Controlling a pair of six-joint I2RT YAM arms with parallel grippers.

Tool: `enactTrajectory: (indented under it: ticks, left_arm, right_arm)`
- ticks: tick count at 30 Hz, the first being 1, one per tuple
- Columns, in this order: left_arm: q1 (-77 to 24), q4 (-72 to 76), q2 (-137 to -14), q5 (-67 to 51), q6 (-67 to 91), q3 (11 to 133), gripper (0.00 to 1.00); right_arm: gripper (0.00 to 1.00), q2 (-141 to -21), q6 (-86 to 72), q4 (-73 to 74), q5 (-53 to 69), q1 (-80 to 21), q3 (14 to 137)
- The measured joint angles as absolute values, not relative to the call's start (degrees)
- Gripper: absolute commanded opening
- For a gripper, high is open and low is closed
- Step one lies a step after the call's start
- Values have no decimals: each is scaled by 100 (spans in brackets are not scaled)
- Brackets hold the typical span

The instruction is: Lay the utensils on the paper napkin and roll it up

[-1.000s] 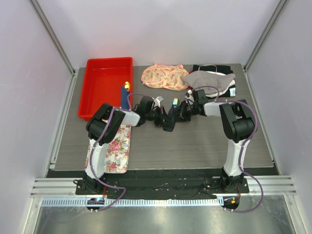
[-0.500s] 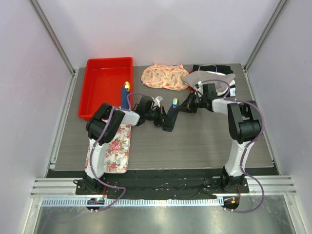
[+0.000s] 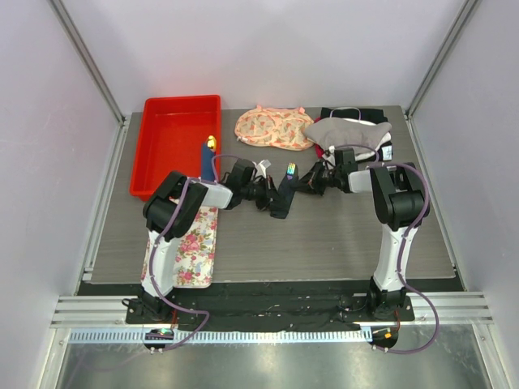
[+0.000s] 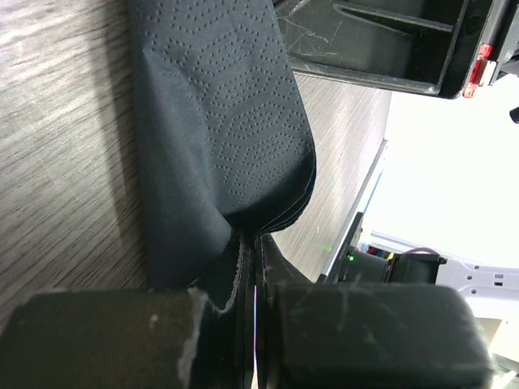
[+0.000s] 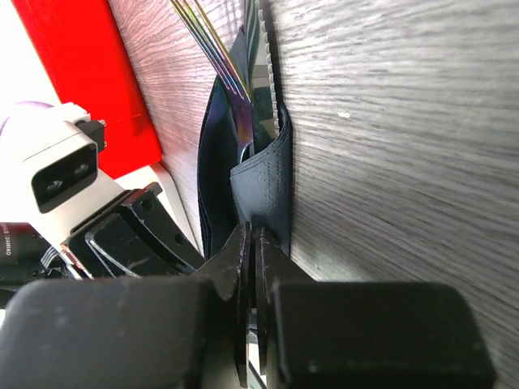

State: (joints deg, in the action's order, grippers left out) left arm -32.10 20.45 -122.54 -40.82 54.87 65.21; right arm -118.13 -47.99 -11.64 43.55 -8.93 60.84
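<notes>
The dark paper napkin (image 3: 281, 199) lies partly folded at the middle of the table, between my two grippers. The utensils (image 3: 290, 169) stick out of its far end, and their tips show a rainbow sheen. My left gripper (image 3: 270, 194) is shut on the napkin's left edge. In the left wrist view the embossed napkin (image 4: 219, 121) bulges up from the gripper (image 4: 253, 243). My right gripper (image 3: 300, 185) is shut on the right edge. In the right wrist view the gripper (image 5: 251, 237) pinches a napkin flap (image 5: 263, 186) folded over the utensils (image 5: 231, 89).
A red bin (image 3: 174, 146) stands at the back left, with a blue yellow-tipped stick (image 3: 208, 156) at its near corner. A floral tray (image 3: 188, 247) lies beside the left arm. A floral pouch (image 3: 272, 128), a grey cloth (image 3: 347, 134) and a folded black cloth (image 3: 357, 114) lie at the back.
The right arm's elbow and wrist have swung back and right, and it still pinches the napkin. The left arm and the napkin's left side have hardly moved.
</notes>
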Motion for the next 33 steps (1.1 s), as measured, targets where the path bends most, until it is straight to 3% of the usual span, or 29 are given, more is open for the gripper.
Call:
enactTrajectory:
  ticks: [33]
  left_arm:
    - [-3439,1693,-12252,-3992,5402,6925,0]
  right_arm:
    - [1,-11671,-4235,-504,3605,-1232,6377]
